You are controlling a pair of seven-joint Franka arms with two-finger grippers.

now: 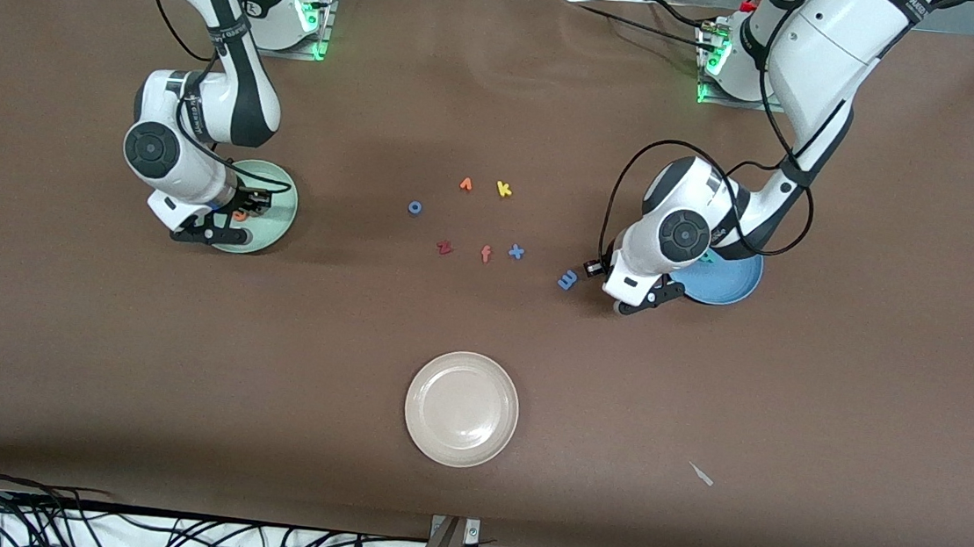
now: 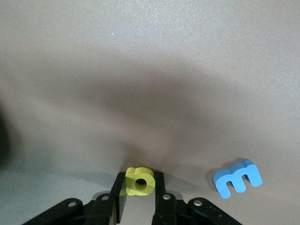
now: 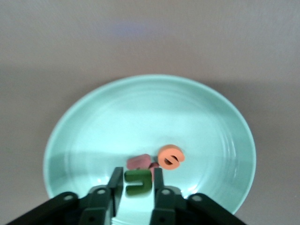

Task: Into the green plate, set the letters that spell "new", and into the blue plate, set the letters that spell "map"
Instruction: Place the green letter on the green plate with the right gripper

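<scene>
**Two arms sorting foam letters onto plates**

Lowest in the front view, near centre, lies a cream-white plate (image 1: 462,409), with a small pale scrap (image 1: 702,475) on the brown table (image 1: 179,370) at lower right of the frame.

Higher up, at mid-right of the frame, the left gripper (image 1: 654,299) hangs just above the table beside the blue plate (image 1: 728,283). In the left wrist view its fingers (image 2: 119,199) are clenched on the yellow a (image 2: 139,181). The blue m (image 1: 568,280) lies on the table just beside this gripper, toward the frame's centre. A teal letter (image 1: 705,257) shows at the blue plate's rim, largely hidden by the arm.

At mid-left of the frame, the right gripper (image 1: 206,234) is over the green plate (image 1: 270,228). In the right wrist view the green n (image 3: 138,182) sits between its fingers (image 3: 114,187); whether they press it or have let go cannot be told. The orange e (image 3: 170,156) and the salmon-pink w (image 3: 139,162) lie in the plate, touching each other.

In the frame's centre, six loose letters lie on the table. The nearer row holds a red z (image 1: 444,248), an orange f (image 1: 486,254) and a blue x (image 1: 516,251). Farther up lie a blue o (image 1: 414,207), an orange letter (image 1: 466,184) and a yellow k (image 1: 504,189).
</scene>
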